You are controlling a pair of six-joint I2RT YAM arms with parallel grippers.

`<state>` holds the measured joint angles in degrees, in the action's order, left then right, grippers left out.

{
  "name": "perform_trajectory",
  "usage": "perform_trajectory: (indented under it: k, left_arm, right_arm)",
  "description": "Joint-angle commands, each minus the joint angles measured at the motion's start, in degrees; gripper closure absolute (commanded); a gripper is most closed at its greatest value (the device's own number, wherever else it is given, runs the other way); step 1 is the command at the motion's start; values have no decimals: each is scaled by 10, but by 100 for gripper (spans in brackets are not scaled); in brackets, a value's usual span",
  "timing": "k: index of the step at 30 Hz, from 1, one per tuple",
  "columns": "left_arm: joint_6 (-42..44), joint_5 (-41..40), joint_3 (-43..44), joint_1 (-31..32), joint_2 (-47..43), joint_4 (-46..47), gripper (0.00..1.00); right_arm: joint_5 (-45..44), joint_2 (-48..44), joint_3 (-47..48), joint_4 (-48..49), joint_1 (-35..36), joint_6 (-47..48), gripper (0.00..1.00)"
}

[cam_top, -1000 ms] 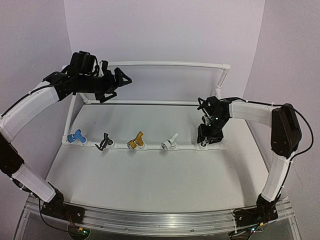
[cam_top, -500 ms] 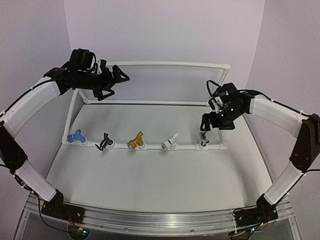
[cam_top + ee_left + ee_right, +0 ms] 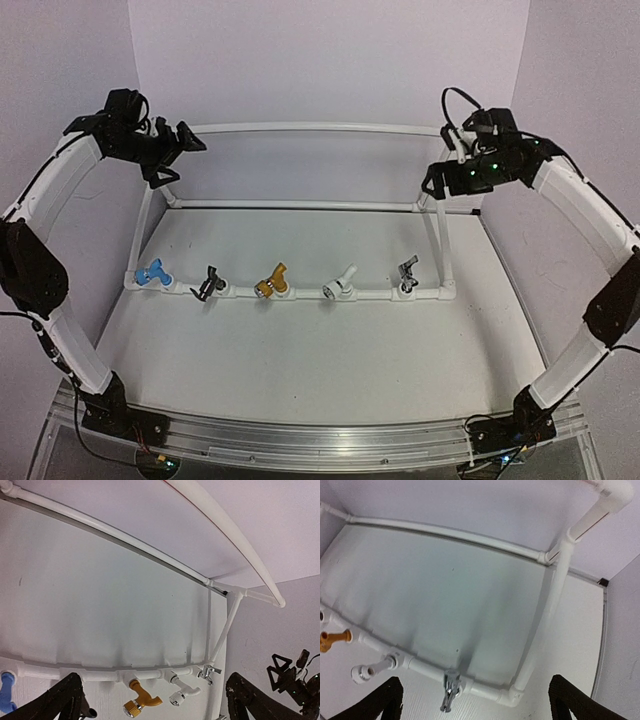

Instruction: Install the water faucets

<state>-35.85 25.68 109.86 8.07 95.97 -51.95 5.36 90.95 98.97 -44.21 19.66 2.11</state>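
The blue faucet [image 3: 152, 272], black faucet [image 3: 208, 284], gold faucet [image 3: 272, 281], white faucet [image 3: 341, 283] and silver-grey faucet [image 3: 407, 272] sit in a row on the pipe frame's [image 3: 320, 128] near bar, while the left end effector [image 3: 178, 155] and right end effector [image 3: 433, 180] hang by its top corners, fingers apart, empty.

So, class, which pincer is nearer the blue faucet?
Left. The left pincer hangs by the back left corner of the pipe frame, the blue faucet side; the right pincer is by the back right corner.
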Motion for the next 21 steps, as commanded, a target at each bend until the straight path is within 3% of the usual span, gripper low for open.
perform_trajectory:
  k: [1,5,8,16,21]
  left_arm:
    - [33,7,-16,-41,-29,-35,0]
    - [65,-93,-46,-45,-50,-90,0]
    - [67,-121,-91,-46,-82,-105,0]
    - [20,-132,-249,-46,-202,-69,0]
    - [-2,-140,-274,-46,-222,-69,0]
  right_arm:
    - [56,66,63,-32,-118,36,2]
    - [202,98,56,-50,-239,71,2]
    - [240,98,23,-47,-274,106,2]
    - [259,43,-116,-9,-280,116,2]
    - [268,22,-148,1,-280,112,2]
